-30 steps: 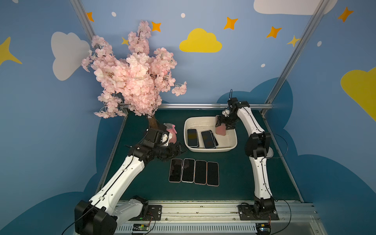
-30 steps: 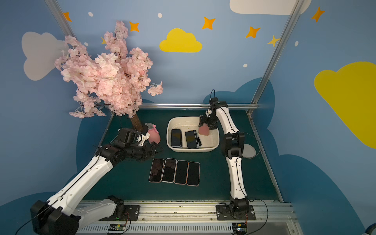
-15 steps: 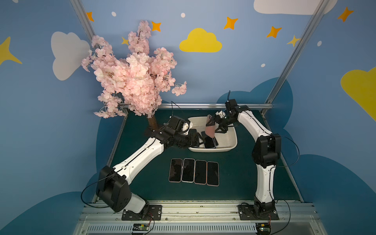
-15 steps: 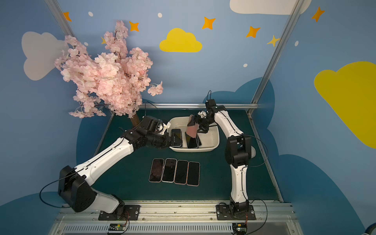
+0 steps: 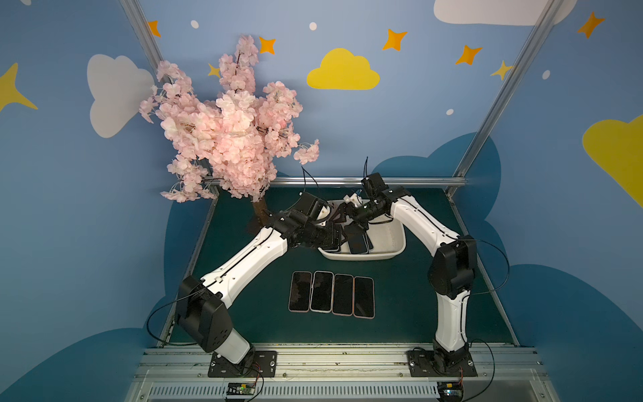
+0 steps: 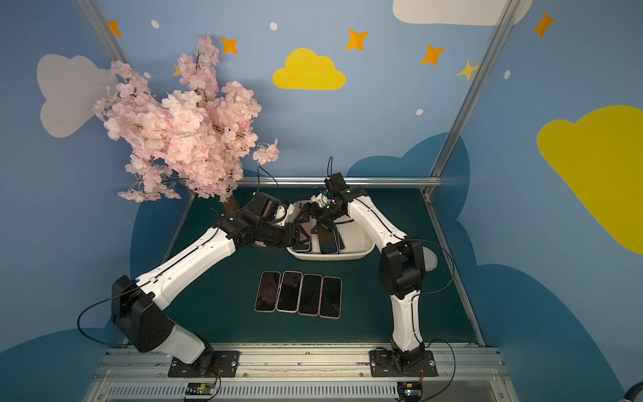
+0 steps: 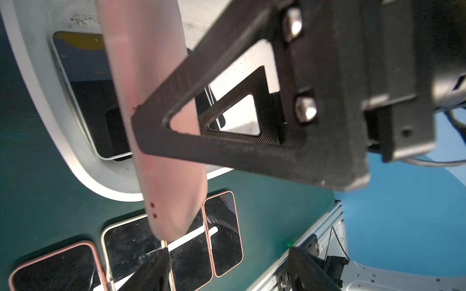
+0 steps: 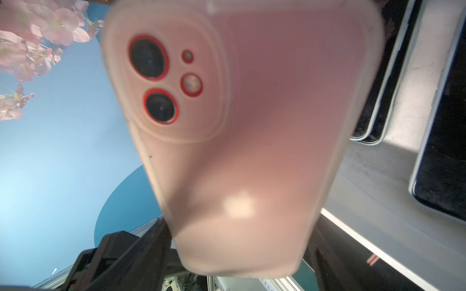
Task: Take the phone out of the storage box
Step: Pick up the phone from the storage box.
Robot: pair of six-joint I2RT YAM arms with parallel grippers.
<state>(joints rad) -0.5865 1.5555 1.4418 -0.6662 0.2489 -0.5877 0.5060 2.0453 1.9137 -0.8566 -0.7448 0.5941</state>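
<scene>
The cream-white storage box (image 5: pixel 400 245) (image 6: pixel 365 251) sits at the back of the green mat, with dark-screened phones (image 5: pixel 358 242) (image 6: pixel 328 244) lying in it. My right gripper (image 5: pixel 342 217) (image 6: pixel 306 219) (image 8: pixel 234 252) is shut on a pink-cased phone (image 8: pixel 252 126) (image 7: pixel 161 100), held tilted in the air above the box's left end. My left gripper (image 5: pixel 337 231) (image 6: pixel 301 236) (image 7: pixel 229 272) is open right beside it. The phone's lower end hangs close to one of the left gripper's fingertips (image 7: pixel 151 272), apart from the other.
Several phones (image 5: pixel 332 294) (image 6: pixel 299 294) lie side by side, screens up, in a row on the mat in front of the box. A pink blossom tree (image 5: pixel 229 128) stands at the back left, its trunk close behind my left arm. A metal rail runs along the front.
My left arm swung from the mat left of the box to the box's left end, its jaws narrowing. My right gripper carried the pink phone leftward to meet it.
</scene>
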